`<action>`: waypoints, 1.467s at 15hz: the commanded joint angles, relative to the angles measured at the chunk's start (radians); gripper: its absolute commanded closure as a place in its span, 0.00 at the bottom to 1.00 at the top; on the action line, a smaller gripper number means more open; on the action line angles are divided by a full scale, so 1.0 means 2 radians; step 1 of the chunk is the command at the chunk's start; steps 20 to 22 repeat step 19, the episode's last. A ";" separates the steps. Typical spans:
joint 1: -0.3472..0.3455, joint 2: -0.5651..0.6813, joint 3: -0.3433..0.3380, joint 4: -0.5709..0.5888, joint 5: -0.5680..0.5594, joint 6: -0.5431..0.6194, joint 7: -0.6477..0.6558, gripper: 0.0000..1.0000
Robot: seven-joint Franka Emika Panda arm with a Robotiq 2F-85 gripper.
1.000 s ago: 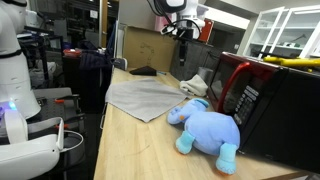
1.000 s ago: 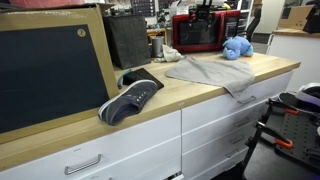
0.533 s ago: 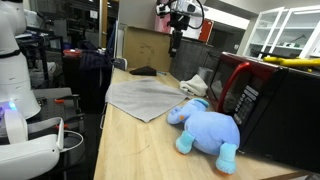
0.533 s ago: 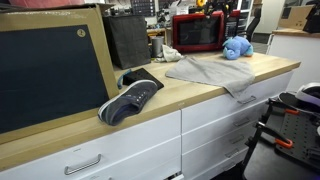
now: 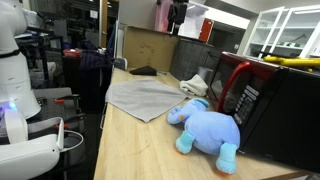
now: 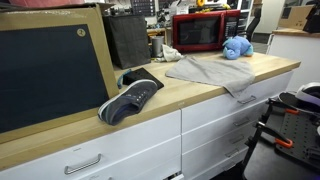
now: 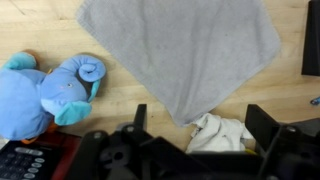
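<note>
cloth on counter | plush beside cloth (near microwave)

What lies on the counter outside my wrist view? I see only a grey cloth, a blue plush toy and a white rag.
Observer: A dark shoe lies on the counter, apart from the grey cloth, on the side away from the toy.
Operator: What stands behind the toy?
Observer: A red microwave. The blue plush toy lies right in front of it.
Operator: Where is the gripper over all this?
Observer: The gripper hangs high above the counter, at the top edge of an exterior view, and touches nothing.
</note>
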 commanded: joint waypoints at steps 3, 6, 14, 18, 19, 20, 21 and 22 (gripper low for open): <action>-0.010 -0.027 -0.011 0.029 0.055 -0.037 -0.074 0.00; -0.018 -0.026 -0.025 0.062 0.072 -0.085 -0.115 0.00; -0.028 -0.027 -0.040 0.090 0.076 -0.136 -0.145 0.00; -0.029 -0.025 -0.040 0.090 0.076 -0.136 -0.145 0.00; -0.029 -0.025 -0.040 0.090 0.076 -0.136 -0.145 0.00; -0.029 -0.025 -0.040 0.090 0.076 -0.136 -0.145 0.00; -0.029 -0.025 -0.040 0.090 0.076 -0.136 -0.145 0.00; -0.029 -0.025 -0.040 0.090 0.076 -0.136 -0.145 0.00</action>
